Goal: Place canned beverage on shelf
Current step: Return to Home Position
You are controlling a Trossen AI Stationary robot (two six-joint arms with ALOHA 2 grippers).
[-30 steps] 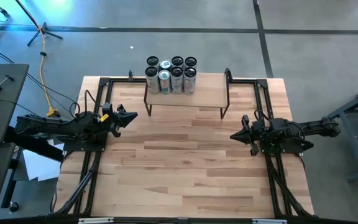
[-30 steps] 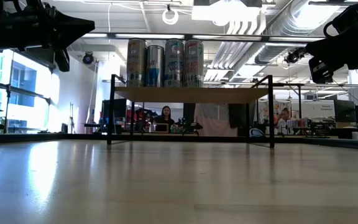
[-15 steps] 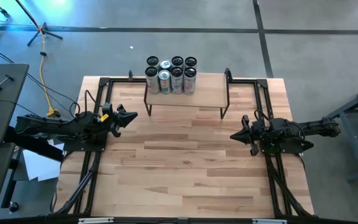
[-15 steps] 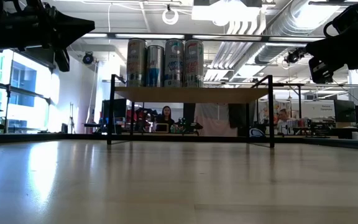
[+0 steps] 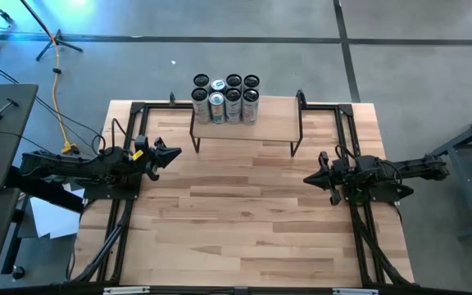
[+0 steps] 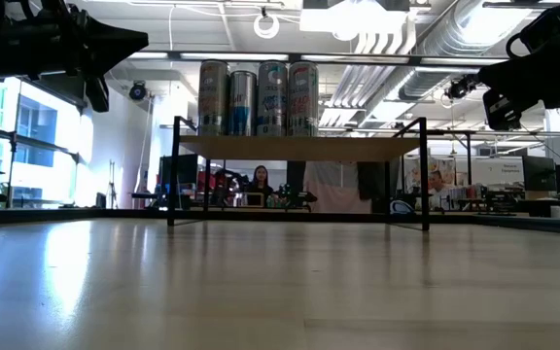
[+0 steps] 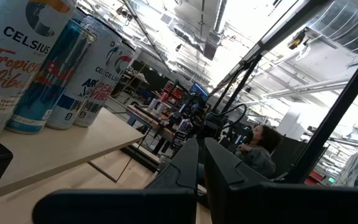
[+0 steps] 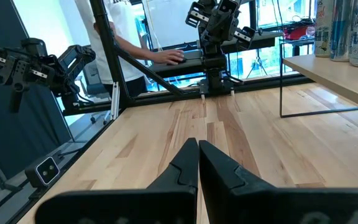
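finding: the cans (image 5: 225, 98) stand upright in a tight cluster of eight, two rows of four, on the shelf (image 5: 269, 127) at the far edge of the table (image 5: 236, 221). they occupy the shelf's left portion; the right portion is bare. neighbours appear to touch or nearly touch. no can is on the tabletop in any view.

left gripper (image 5: 174, 151): hovers above the left side of the table, well apart from the shelf, fingers drawn together with only a sliver between them, holding nothing.

right gripper (image 5: 308, 178): hovers above the right side of the table, also clear of the shelf, fingers pressed together, holding nothing.

assessment: placing looks complete and both arms sit at what reads as their rest posture.

handling note: the cans are tall, slim, smooth-walled metal. if sealed and full, they are likely moderately heavy with thin walls that dent under a hard squeeze. the glossy sides are likely slippery, and the narrow base makes them prone to tipping. the best hold is across the mid-body from the side. the close packing leaves little finger room between cans.
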